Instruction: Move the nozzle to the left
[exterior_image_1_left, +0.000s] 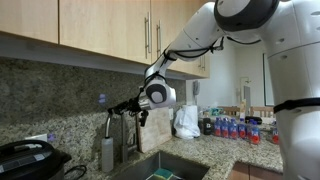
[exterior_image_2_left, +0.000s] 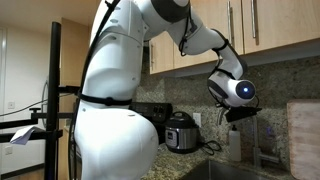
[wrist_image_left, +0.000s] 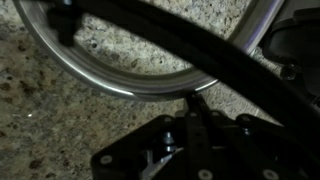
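Observation:
The nozzle (wrist_image_left: 120, 88) is a brushed-steel arch that curves across the top of the wrist view over speckled granite. In an exterior view it stands at the sink (exterior_image_1_left: 110, 128) with its thicker tip hanging down on the left. My gripper (wrist_image_left: 195, 102) looks shut, its dark fingers drawn together to one narrow tip. That tip touches the lower edge of the arch, and nothing is held between the fingers. In both exterior views the gripper (exterior_image_1_left: 128, 107) (exterior_image_2_left: 236, 114) is at the top of the spout, close to the granite backsplash.
A dark cable or arm part (wrist_image_left: 230, 70) crosses the wrist view diagonally. A black cooker (exterior_image_2_left: 183, 132) and a small white bottle (exterior_image_2_left: 233, 147) stand on the counter. A white bag (exterior_image_1_left: 186, 122) and several bottles (exterior_image_1_left: 232, 128) stand beyond the sink (exterior_image_1_left: 160, 170). Wooden cabinets (exterior_image_1_left: 100, 25) hang overhead.

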